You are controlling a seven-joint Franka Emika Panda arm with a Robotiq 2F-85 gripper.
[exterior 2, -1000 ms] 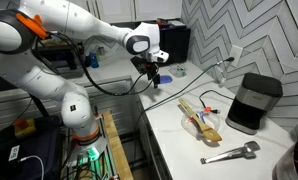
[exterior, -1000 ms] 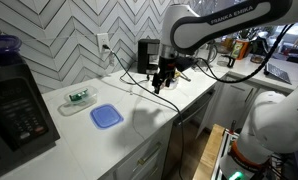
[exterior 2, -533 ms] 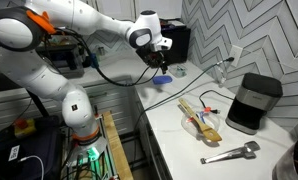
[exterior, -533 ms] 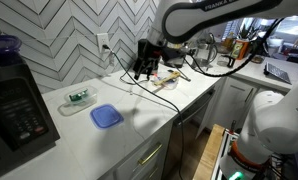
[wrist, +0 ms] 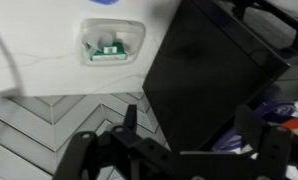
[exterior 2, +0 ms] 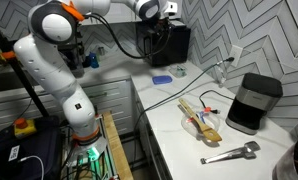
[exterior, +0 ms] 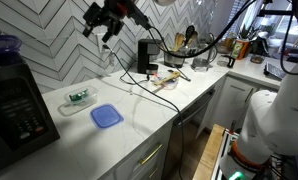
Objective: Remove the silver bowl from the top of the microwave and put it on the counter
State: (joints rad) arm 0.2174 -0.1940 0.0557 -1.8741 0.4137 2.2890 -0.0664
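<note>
White, grey-veined bench (exterior: 144,115) carries the black microwave (exterior: 14,105) at one end, and on its top we see a dark blue-purple bowl (exterior: 3,44). We can pick out the silver bowl on the bench. We find the gripper (exterior: 102,30) high in the air before the chevron tiles, well above the bench, between the microwave and a black coffee machine (exterior: 148,55). From the wrist view we see its jaws spread wide, grasping nothing. Below, a blue square lid (exterior: 106,116) lies flat near a white tray (exterior: 65,103).
</note>
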